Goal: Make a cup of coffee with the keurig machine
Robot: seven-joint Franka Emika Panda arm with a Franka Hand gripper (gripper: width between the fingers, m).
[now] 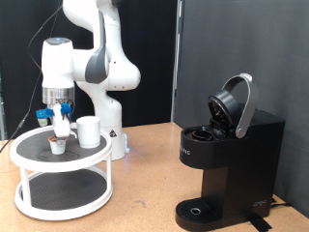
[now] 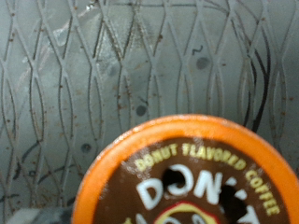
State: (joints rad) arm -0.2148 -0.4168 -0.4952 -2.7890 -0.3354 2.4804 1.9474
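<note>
End effector of the white Franka arm hangs straight down over the upper shelf of the white two-tier round stand by the counter's left edge, its pale fingers down around the rim of the small round brown-topped coffee pod sitting on that dark shelf. Whether those fingers are spread or pinched on anything, I cannot tell; the exterior view is too small and the wrist view does not settle it. What the wrist camera does give us is a close look at the pod: an orange rim, brown foil lid printed "Donut Flavored Coffee", lying on grey patterned shelf liner. That pod should be light, with a thin plastic body that gives a little if squeezed, and a foil top that would dent or tear easily, so my call is to pinch it across the sides beneath the rim, gently, never on the lid. Just beside it on the same shelf stands the small plain white ceramic mug, rigid, smooth, likely slippery and chippable; its wall or handle looks the sensible place to hold. Over by the counter's right edge, well apart, the boxy matte-black Keurig coffee maker has its rounded lid already tipped open, with no cup on its drip base.
</note>
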